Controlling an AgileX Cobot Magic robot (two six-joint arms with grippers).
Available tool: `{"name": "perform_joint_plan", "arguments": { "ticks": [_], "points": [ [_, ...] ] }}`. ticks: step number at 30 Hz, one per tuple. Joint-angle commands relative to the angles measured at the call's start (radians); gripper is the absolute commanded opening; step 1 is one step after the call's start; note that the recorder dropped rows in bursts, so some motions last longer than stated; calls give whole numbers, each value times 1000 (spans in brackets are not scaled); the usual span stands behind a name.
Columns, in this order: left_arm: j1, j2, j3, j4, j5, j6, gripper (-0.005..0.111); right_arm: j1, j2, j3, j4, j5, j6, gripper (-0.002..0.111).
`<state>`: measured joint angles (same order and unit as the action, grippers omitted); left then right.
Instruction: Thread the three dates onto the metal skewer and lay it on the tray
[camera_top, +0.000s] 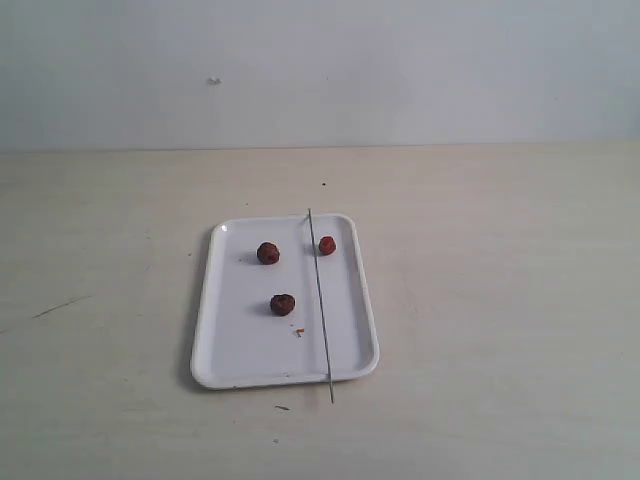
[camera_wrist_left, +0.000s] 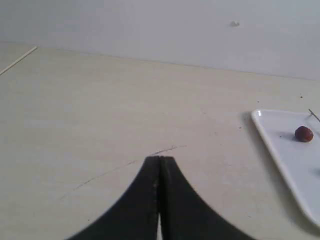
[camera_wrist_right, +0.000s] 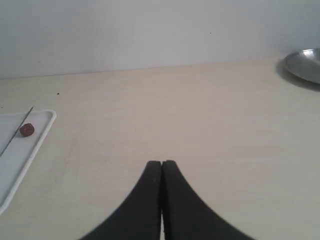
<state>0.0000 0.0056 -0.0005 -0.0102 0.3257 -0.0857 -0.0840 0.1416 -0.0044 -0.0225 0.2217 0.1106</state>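
Note:
The white tray (camera_top: 230, 350) lies mid-table. On it rest three loose dates: one at the far left (camera_top: 268, 253), one nearer the front (camera_top: 282, 304), and a smaller, redder one (camera_top: 327, 245) at the far right beside the metal skewer (camera_top: 321, 305). The skewer lies lengthwise along the tray's right side, both ends past the rim. Neither arm shows in the exterior view. My left gripper (camera_wrist_left: 160, 159) is shut and empty over bare table, left of the tray (camera_wrist_left: 274, 142), with one date (camera_wrist_left: 303, 133) in sight. My right gripper (camera_wrist_right: 161, 163) is shut and empty, right of the tray (camera_wrist_right: 36, 145).
A tiny reddish crumb (camera_top: 298, 333) lies on the tray near the front date. A metal dish (camera_wrist_right: 306, 64) sits at the table's far right edge in the right wrist view. A dark scratch (camera_wrist_left: 125, 164) marks the tabletop by the left gripper. A pale wall stands behind the table.

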Motion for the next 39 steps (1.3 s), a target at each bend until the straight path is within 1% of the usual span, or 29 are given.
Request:
{"name": "perform_joint_plan", "arguments": {
  "ticks": [1, 3, 6, 10, 12, 13, 15, 16, 17, 19, 20, 21, 22, 25, 26, 28, 30, 31, 32, 33, 34, 35, 37, 39],
  "points": [
    [2, -6, 0, 1, -5, 3, 0, -4, -5, 4, -80, -100, -103, 0],
    [2, -6, 0, 1, -5, 3, 0, -4, -5, 4, -82, -278, -98, 0],
    [2, -6, 0, 1, -5, 3, 0, -4, -5, 4, -82, -481, -35, 0],
    [2, -6, 0, 1, -5, 3, 0, -4, -5, 4, -82, -635, 40, 0],
    [2, -6, 0, 1, -5, 3, 0, -4, -5, 4, -48, -758, 324, 0],
    [2, -6, 0, 1, -5, 3, 0, -4, -5, -23, -55, -771, 370, 0],
    [2, -6, 0, 1, -5, 3, 0, -4, 56, -173, -85, -615, 362, 0],
    [2, -6, 0, 1, -5, 3, 0, -4, 164, -314, -85, -460, 362, 0],
    [2, -6, 0, 1, -5, 3, 0, -4, 222, -373, -85, -407, 362, 0],
    [2, -6, 0, 1, -5, 3, 0, -4, 491, -599, -116, -162, 360, 0],
    [2, -6, 0, 1, -5, 3, 0, 6, 646, -743, -118, 46, 316, 0],
    [2, -6, 0, 1, -5, 3, 0, 16, 721, -835, -106, 165, 242, 0],
    [2, -6, 0, 1, -5, 3, 0, 35, 829, -925, -80, 340, 138, 0],
    [2, -6, 0, 1, -5, 3, 0, 86, 1057, -1143, 28, 659, 0, 0],
    [2, -6, 0, 1, -5, 3, 0, 114, 1114, -1184, 64, 737, -16, 0],
    [2, -6, 0, 1, -5, 3, 0, 189, 1243, -1251, 146, 826, -29, 0],
    [2, -6, 0, 1, -5, 3, 0, 261, 1343, -1275, 165, 844, -29, 0],
    [2, -6, 0, 1, -5, 3, 0, 320, 1404, -1285, 163, 835, -25, 0],
    [2, -6, 0, 1, -5, 3, 0, 359, 1442, -1291, 154, 816, -10, 0],
    [2, -6, 0, 1, -5, 3, 0, 441, 1535, -1304, 140, 754, 20, 0],
    [2, -6, 0, 1, -5, 3, 0, 472, 1571, -1313, 133, 725, 27, 0],
    [2, -6, 0, 1, -5, 3, 0, 518, 1658, -1347, 114, 694, 56, 0],
    [2, -6, 0, 1, -5, 3, 0, 562, 1763, -1414, 78, 705, 110, 0],
    [2, -6, 0, 1, -5, 3, 0, 599, 1846, -1474, 66, 708, 118, 0]
  ]
}}
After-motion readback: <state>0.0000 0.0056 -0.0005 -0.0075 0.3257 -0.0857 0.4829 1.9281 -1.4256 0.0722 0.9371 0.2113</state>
